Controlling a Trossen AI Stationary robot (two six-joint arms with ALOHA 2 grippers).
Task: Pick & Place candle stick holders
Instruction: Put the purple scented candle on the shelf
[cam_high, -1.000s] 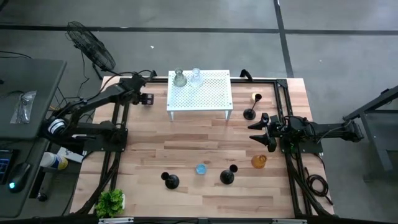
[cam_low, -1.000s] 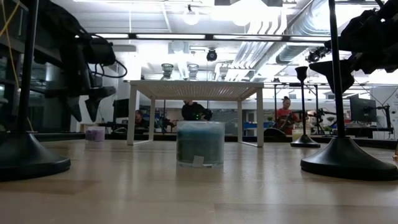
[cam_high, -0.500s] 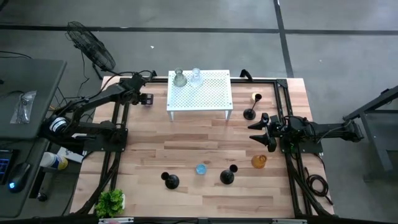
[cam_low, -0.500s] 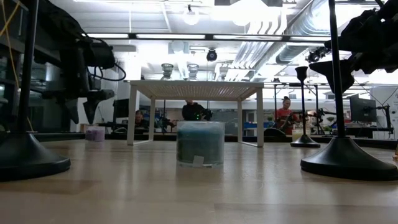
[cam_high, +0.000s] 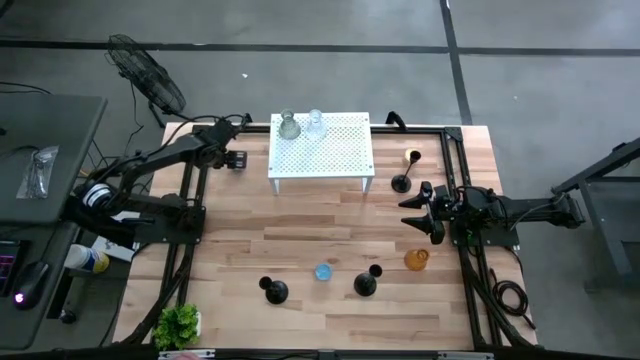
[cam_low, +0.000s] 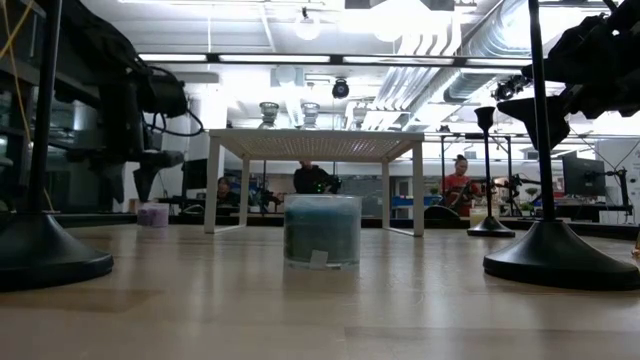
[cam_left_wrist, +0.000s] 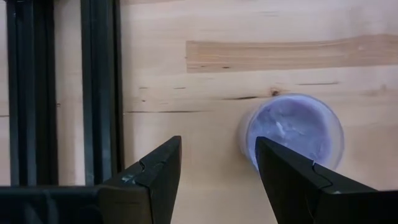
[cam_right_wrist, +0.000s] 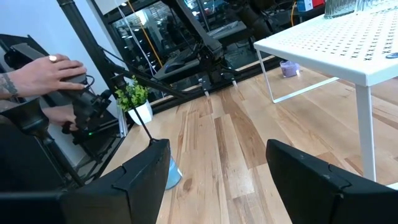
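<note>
Three black holders stand on their round bases: one by the white stand's right leg (cam_high: 402, 182), two near the front edge (cam_high: 273, 290) (cam_high: 366, 283). A blue cup (cam_high: 322, 271), an amber cup (cam_high: 416, 259) and a yellow cup (cam_high: 413, 157) sit on the table. Two glass cups (cam_high: 288, 126) (cam_high: 314, 124) sit on the stand (cam_high: 335, 150). My left gripper (cam_left_wrist: 217, 165) is open above the purple cup (cam_left_wrist: 292, 127) at the far left. The cup lies beside one finger, not between the two. My right gripper (cam_high: 413, 212) is open and empty above the table's right side.
A small green plant (cam_high: 178, 322) stands at the near left corner. Dark frame rails (cam_left_wrist: 99, 87) run along the table's left edge beside the purple cup. A person's hand (cam_right_wrist: 43, 71) shows on a device beyond the table. Bare wood lies in the middle (cam_high: 300, 225).
My left gripper has come down a little toward the purple cup, still open. My right gripper and all the holders and cups have stayed where they were.
</note>
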